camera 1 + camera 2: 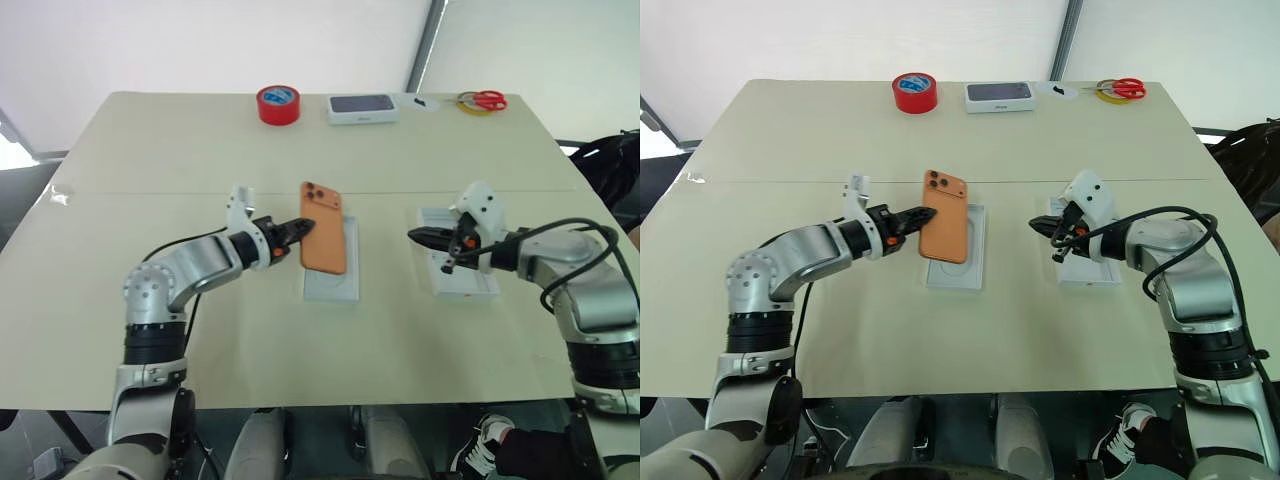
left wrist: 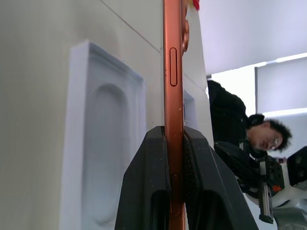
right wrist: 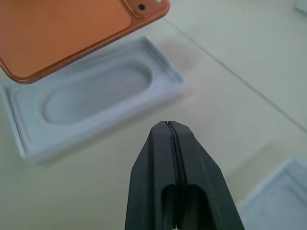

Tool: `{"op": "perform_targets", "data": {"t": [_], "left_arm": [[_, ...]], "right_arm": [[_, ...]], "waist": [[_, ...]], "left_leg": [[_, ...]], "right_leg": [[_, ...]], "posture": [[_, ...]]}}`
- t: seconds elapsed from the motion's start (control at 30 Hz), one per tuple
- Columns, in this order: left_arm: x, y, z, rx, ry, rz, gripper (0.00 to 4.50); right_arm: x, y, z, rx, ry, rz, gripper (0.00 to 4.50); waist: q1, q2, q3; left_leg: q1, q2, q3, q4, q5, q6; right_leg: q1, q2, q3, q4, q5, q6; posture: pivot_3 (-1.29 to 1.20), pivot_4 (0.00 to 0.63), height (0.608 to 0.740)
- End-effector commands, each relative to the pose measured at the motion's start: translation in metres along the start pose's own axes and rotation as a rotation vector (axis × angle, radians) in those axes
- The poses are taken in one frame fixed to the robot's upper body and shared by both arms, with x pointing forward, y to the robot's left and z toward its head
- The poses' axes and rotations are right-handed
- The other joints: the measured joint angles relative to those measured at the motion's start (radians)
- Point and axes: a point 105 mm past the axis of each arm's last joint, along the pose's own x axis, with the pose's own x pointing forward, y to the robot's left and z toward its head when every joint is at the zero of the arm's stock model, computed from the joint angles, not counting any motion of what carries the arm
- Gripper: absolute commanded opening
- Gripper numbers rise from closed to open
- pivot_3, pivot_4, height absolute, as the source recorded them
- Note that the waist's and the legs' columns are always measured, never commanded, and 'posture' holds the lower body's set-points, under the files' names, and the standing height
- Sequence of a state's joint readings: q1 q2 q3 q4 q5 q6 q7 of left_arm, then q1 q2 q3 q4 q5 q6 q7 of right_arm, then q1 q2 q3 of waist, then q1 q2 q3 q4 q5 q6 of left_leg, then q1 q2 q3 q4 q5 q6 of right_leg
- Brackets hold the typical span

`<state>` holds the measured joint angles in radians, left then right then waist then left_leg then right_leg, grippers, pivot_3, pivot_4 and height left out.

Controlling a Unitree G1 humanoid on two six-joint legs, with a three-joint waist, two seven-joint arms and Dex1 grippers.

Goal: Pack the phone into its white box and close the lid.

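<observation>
Above the white insert with oval recess [image 1: 330, 285], my left gripper [image 1: 300, 229] pinches the orange phone [image 1: 324, 228] on edge, my right gripper [image 1: 418, 236] shut empty, so I should lower it flat into the insert.

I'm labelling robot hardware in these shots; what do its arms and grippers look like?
Both arms are silver-grey metal with black joint bands and loose black cables. The left gripper and right gripper each have two black tapered fingers on a white wrist housing with small orange accents.

Head pair overlooks table [image 1: 420, 330] — wrist views seemingly close.
</observation>
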<state>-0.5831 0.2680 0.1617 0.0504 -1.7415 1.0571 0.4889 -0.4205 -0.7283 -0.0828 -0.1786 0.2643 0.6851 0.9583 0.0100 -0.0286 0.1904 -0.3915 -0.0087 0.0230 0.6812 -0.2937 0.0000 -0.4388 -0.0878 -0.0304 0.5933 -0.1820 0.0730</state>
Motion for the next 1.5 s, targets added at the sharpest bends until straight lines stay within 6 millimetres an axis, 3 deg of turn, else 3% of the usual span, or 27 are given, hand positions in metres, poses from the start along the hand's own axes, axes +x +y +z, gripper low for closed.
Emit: {"op": "perform_targets", "data": {"t": [0.03,0.23,0.6,0.97,1.23,1.5], "left_arm": [[0.008,-0.009,-0.003,0.031,0.016,-0.040,0.04],[0.010,0.000,-0.007,0.048,0.036,-0.012,0.04],[0.009,0.017,-0.013,0.046,0.048,0.050,0.04],[0.023,0.013,-0.021,0.023,0.069,0.027,0.04],[0.012,0.007,-0.015,0.050,0.062,0.010,3.81],[-0.038,0.010,0.020,0.151,-0.049,0.059,3.81]], "right_arm": [[-0.015,-0.002,0.012,-0.054,-0.044,-0.033,0.00],[-0.023,0.000,0.012,-0.042,-0.059,-0.035,0.00],[-0.016,0.014,0.014,-0.051,-0.084,0.028,0.00],[-0.008,0.017,0.015,-0.065,-0.088,0.041,0.00],[-0.005,0.022,0.017,-0.071,-0.093,0.053,0.00],[0.014,0.021,0.011,-0.126,-0.009,0.022,0.00]], "waist": [[0.000,0.000,0.000],[0.003,0.000,0.000],[0.004,0.000,0.000],[0.004,0.000,0.000],[0.004,0.000,0.000],[0.001,0.000,0.001]], "left_leg": [[0.000,0.000,0.000,0.000,0.000,0.000],[0.000,0.003,0.000,0.000,0.000,0.000],[0.000,0.003,-0.001,0.001,0.000,0.000],[0.000,0.002,-0.001,0.001,0.000,0.000],[0.000,0.003,-0.001,0.001,0.000,0.000],[0.000,0.004,-0.001,0.000,0.000,0.000]], "right_leg": [[0.000,0.001,0.000,0.000,0.000,0.000],[0.000,0.002,0.000,0.000,0.000,0.000],[0.000,0.001,0.000,0.000,0.000,0.000],[0.000,0.001,0.000,0.000,0.000,0.000],[0.000,0.001,0.000,0.000,0.000,0.000],[-0.001,0.002,0.000,0.001,0.000,0.000]], "posture": [[0.00,0.150,0.732],[0.00,0.150,0.732],[0.00,0.150,0.732],[0.00,0.150,0.732],[0.00,0.150,0.732],[0.00,0.150,0.732]]}}
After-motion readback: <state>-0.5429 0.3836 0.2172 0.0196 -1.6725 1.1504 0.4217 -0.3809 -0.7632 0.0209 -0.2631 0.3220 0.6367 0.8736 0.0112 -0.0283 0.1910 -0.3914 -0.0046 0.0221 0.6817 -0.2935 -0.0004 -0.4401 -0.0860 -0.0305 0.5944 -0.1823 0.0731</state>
